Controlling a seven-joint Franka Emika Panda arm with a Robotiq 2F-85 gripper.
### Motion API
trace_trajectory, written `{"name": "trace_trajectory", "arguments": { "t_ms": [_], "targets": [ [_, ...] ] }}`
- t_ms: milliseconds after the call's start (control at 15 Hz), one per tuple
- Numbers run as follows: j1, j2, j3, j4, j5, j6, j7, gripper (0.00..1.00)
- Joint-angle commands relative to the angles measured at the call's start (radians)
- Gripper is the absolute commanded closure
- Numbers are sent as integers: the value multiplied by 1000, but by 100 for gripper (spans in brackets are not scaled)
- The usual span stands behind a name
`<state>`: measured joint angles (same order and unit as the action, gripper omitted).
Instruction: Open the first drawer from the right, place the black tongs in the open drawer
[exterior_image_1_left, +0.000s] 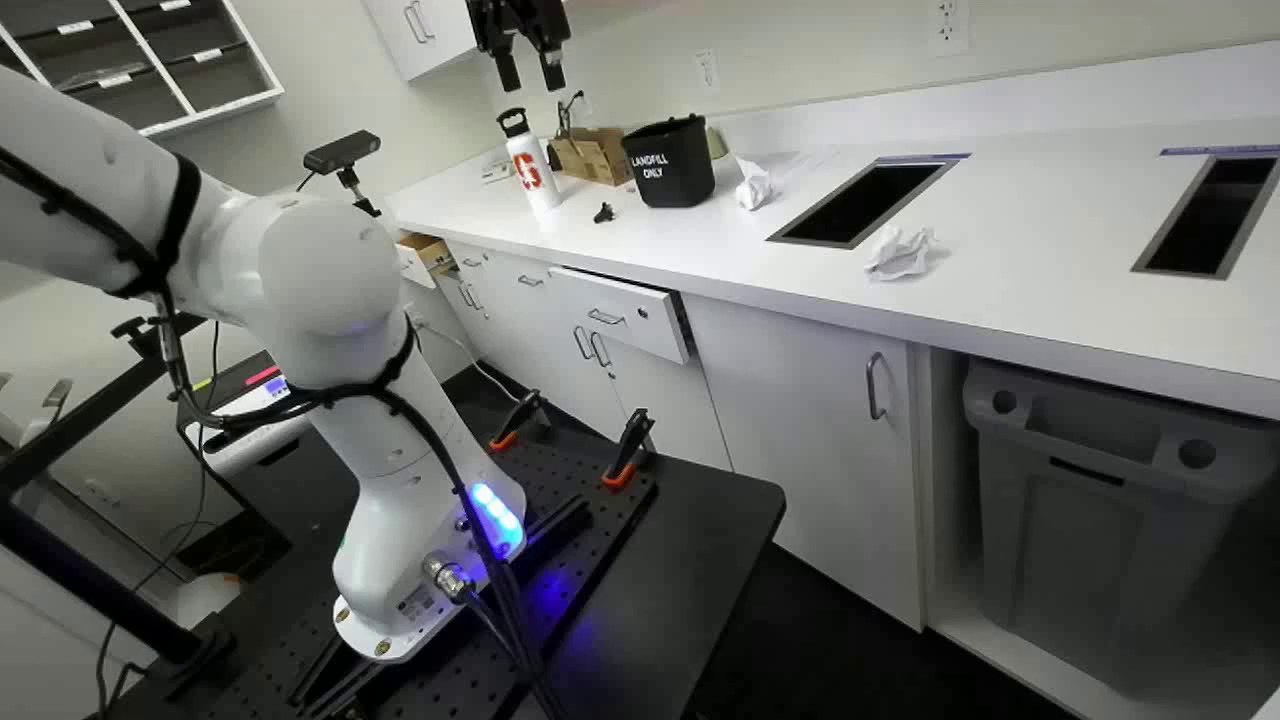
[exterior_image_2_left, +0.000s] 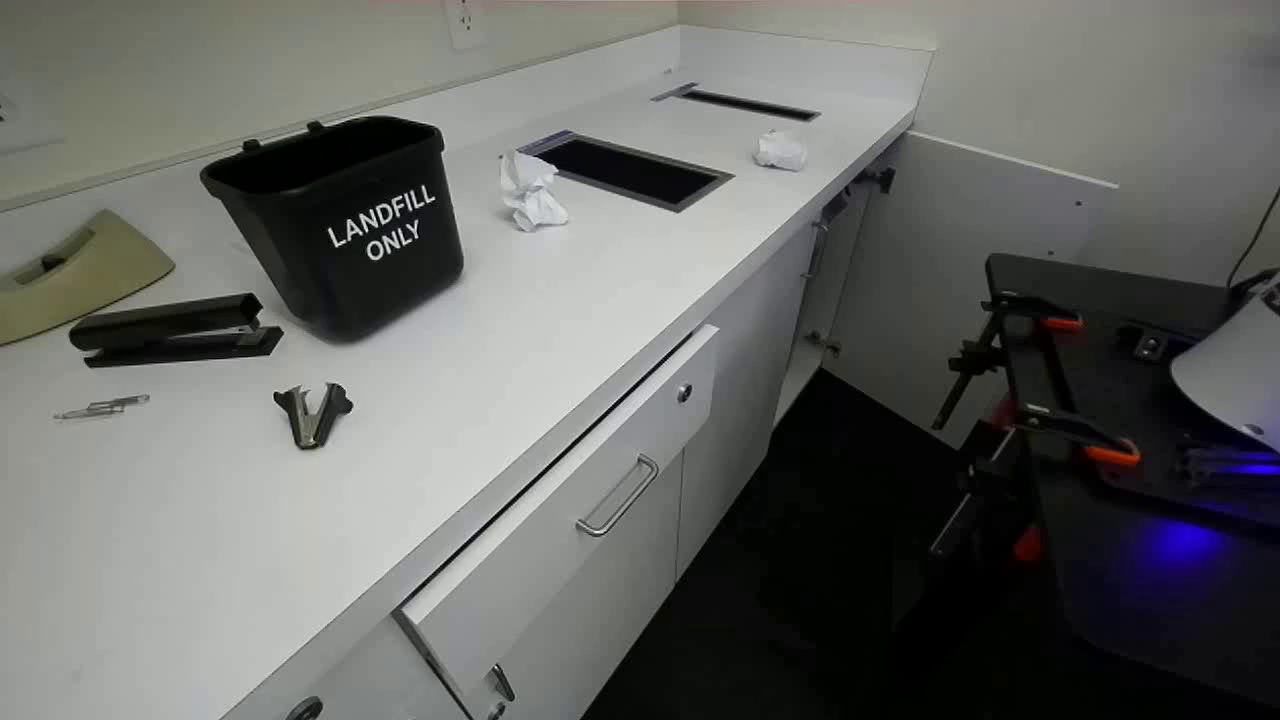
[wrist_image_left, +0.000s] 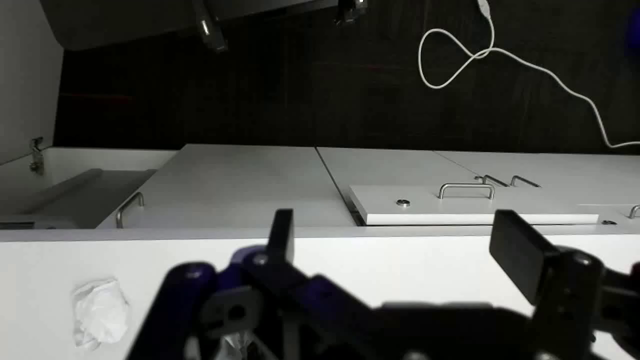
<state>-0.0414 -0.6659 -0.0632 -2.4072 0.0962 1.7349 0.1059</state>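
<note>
overhead, claw (exterior_image_1_left: 532, 76) spread wide and empty, landfill bin (exterior_image_2_left: 360, 280), bottle (exterior_image_1_left: 534, 178), crumpled paper (exterior_image_2_left: 532, 190) along the white counter (exterior_image_2_left: 450, 400)

a white counter (exterior_image_2_left: 470, 350) lines pale walls (exterior_image_2_left: 220, 70) above dark floor (exterior_image_2_left: 800, 560).

below the matt gripper (exterior_image_1_left: 531, 82), the counter (exterior_image_2_left: 450, 400) looks smooth, the crumpled paper (exterior_image_2_left: 533, 190) rough and the bin (exterior_image_2_left: 360, 280) like dull plastic. further below it, the drawer front (exterior_image_2_left: 550, 535) is smooth and matt — its handle (wrist_image_left: 467, 185) shiny metal.

Clr before drwr (exterior_image_2_left: 560, 525); slim gap to ctr (exterior_image_2_left: 470, 380).
</note>
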Motion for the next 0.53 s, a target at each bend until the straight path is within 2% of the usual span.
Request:
{"name": "trace_trajectory", "arguments": {
  "t_ms": [0,467],
  "targets": [
    [-13,2,9,3,6,-4,-6,0],
    [-7,1,17,-1,6,8,-7,0]
  ]
}}
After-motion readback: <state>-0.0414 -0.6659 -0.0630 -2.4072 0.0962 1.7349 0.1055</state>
